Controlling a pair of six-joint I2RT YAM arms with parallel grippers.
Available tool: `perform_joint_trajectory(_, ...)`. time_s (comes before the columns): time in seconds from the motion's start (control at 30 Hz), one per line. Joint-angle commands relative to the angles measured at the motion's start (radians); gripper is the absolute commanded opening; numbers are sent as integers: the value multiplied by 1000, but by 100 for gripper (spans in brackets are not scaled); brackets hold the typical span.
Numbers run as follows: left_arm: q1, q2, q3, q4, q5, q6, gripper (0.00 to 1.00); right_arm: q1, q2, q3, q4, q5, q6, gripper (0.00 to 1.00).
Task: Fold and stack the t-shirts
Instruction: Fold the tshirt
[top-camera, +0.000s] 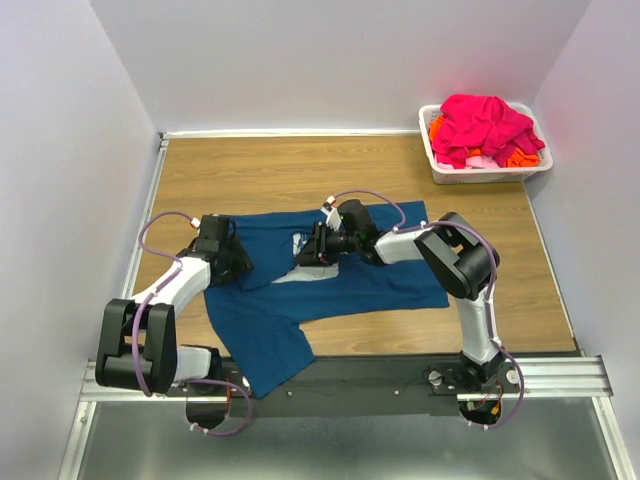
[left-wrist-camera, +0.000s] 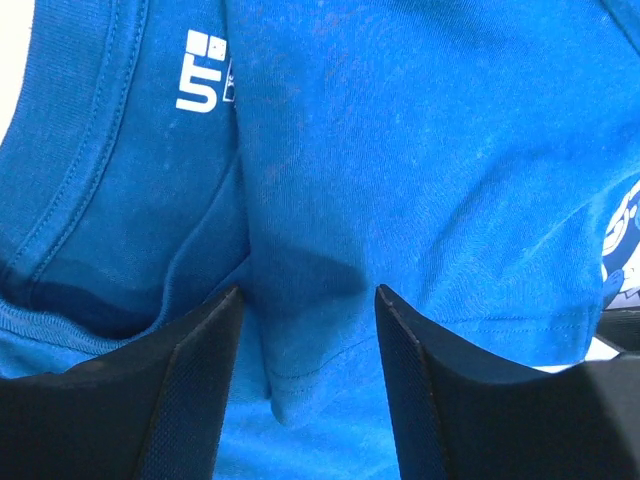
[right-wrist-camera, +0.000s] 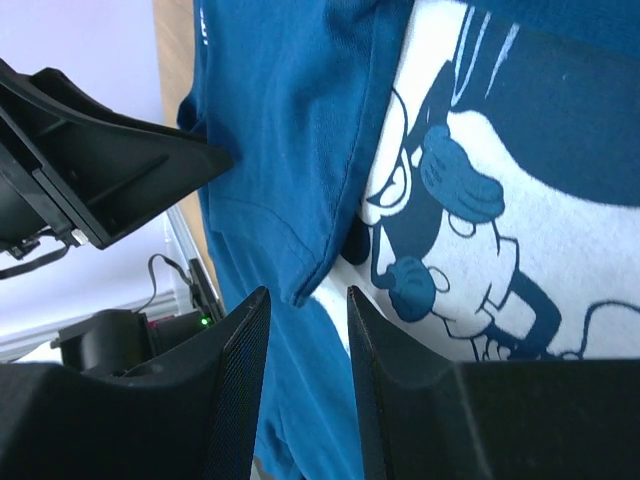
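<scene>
A dark teal-blue t-shirt (top-camera: 370, 280) lies spread on the wooden table, its lower part hanging over the near edge. My left gripper (top-camera: 243, 262) rests low on its left side. In the left wrist view the left gripper (left-wrist-camera: 309, 292) is open, with a folded sleeve hem (left-wrist-camera: 285, 385) lying loose between the fingers. My right gripper (top-camera: 305, 250) sits at the shirt's middle by the pale cartoon print (right-wrist-camera: 500, 230). The right gripper (right-wrist-camera: 307, 292) is open, with a hemmed corner of the blue t-shirt (right-wrist-camera: 270, 120) pointing into the gap at its tips.
A white plastic basket (top-camera: 480, 175) stands at the back right corner, holding a magenta-pink shirt (top-camera: 485, 120) and an orange one (top-camera: 520, 157). Grey walls enclose the table on the left, back and right. A metal rail (top-camera: 560, 375) runs along the near edge.
</scene>
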Motion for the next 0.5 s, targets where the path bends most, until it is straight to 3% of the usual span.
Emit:
perform_joint_trajectory(0.0,-8,31,-20,14,-25,-20,61,17,39,38,42,-30,22,44)
perform_joint_trajectory(0.23,-14,20,-14,3,-19,-22,39,31,64,60,42,-30,33,44)
perform_joint_trajectory(0.47,-23,-29,14,-54,-19,-25,43,35,64,58,42,-30,35,44)
